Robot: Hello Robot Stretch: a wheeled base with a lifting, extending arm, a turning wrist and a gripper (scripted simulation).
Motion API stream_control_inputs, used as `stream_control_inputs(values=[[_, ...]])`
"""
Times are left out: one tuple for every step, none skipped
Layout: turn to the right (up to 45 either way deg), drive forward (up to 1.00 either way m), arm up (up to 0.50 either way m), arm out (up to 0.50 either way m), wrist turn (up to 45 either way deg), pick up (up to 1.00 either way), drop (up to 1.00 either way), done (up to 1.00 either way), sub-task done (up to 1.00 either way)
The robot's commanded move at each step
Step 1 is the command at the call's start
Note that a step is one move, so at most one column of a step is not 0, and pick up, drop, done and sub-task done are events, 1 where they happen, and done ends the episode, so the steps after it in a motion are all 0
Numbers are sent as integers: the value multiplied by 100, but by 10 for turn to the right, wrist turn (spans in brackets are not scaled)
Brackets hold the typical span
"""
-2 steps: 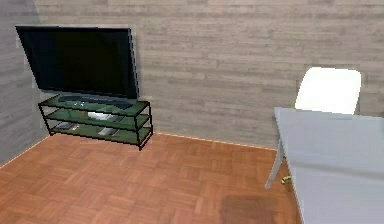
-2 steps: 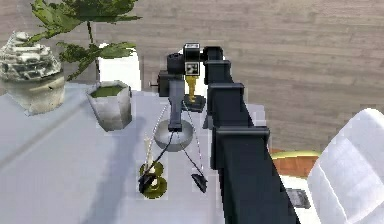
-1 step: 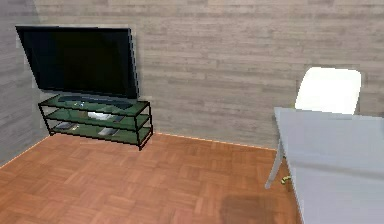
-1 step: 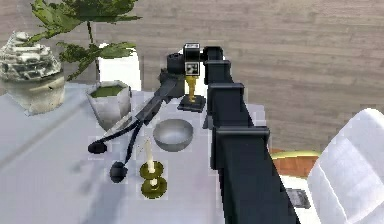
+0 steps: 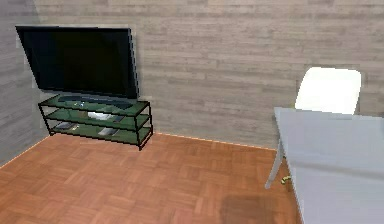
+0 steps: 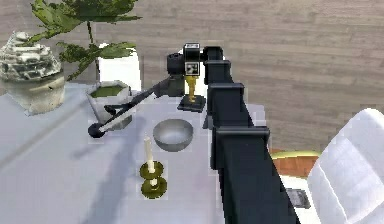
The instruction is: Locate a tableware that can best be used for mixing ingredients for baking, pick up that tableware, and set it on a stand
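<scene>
A small grey bowl (image 6: 172,133) stands on the grey table (image 6: 60,170) near the middle of the arm side view. My dark arm rises from the bottom edge, and the gripper (image 6: 100,128) reaches out to the bowl's left. Its thin fingers (image 6: 128,105) run down across the front of a white plant pot (image 6: 110,98). I cannot tell whether the gripper holds anything. In the forward view a black glass TV stand (image 5: 97,118) with a large television (image 5: 80,58) on it is set against the far wall at the left.
On the table are also a candle in a gold holder (image 6: 150,175), a gold trophy (image 6: 190,92), a leafy plant (image 6: 85,25) and a grey statue (image 6: 33,68). A white chair (image 6: 348,165) stands at the right. The forward view shows the table (image 5: 335,155), the chair (image 5: 330,90) and open wooden floor (image 5: 150,185).
</scene>
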Motion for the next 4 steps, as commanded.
stream_control_inputs(values=[[0, 0, 0, 0, 450, 0, 0, 0, 0], [0, 0, 0, 0, 330, 0, 0, 0, 0], [0, 0, -28, 0, 0, 0, 0, 0, 0], [0, 0, 0, 0, 0, 100, 0, 0, 0]])
